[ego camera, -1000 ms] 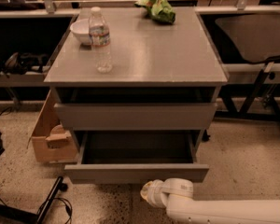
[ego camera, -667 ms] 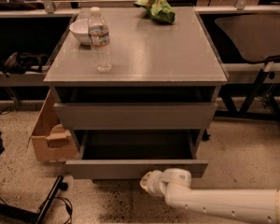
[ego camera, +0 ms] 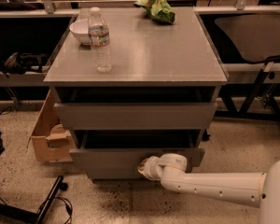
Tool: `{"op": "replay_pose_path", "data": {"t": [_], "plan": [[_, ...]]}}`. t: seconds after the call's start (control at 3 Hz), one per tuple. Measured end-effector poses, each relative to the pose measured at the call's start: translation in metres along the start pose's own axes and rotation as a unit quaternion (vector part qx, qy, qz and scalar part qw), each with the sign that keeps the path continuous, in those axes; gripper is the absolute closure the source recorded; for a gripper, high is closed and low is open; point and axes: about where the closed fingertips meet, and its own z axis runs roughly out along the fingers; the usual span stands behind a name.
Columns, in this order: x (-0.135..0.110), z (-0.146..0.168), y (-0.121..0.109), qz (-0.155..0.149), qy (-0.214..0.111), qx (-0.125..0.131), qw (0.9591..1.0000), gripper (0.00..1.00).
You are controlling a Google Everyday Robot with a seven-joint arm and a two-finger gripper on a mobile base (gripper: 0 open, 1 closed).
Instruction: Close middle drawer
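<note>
The middle drawer (ego camera: 107,161) is the lower grey handleless front on the cabinet (ego camera: 140,55). It stands pulled out, with its dark inside showing above the front panel. My gripper (ego camera: 147,167) is at the end of the white arm (ego camera: 210,188), which reaches in from the lower right. It rests against the drawer's front panel, a little right of centre. Another grey drawer front (ego camera: 135,115) above it also stands slightly out.
On the cabinet top stand a water bottle (ego camera: 101,40), a white bowl (ego camera: 80,31) and a green bag (ego camera: 157,8). A cardboard box (ego camera: 49,134) sits on the floor at the left. Cables and a black bar (ego camera: 49,202) lie at the lower left. Dark tables flank both sides.
My gripper has moved toward the cabinet onto the drawer front. The middle drawer has slid partly inward, with less of its inside showing.
</note>
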Motion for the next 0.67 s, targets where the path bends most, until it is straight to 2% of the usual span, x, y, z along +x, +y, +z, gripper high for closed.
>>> {"op": "replay_pose_path", "data": {"t": [0.33,0.67], "plan": [[-0.0058,0.0077,-0.0166,-0.001,-0.004,0.008,1.0000,1.00],[-0.0058,0.0077,-0.0165,-0.001,-0.004,0.008,1.0000,0.86]]}}
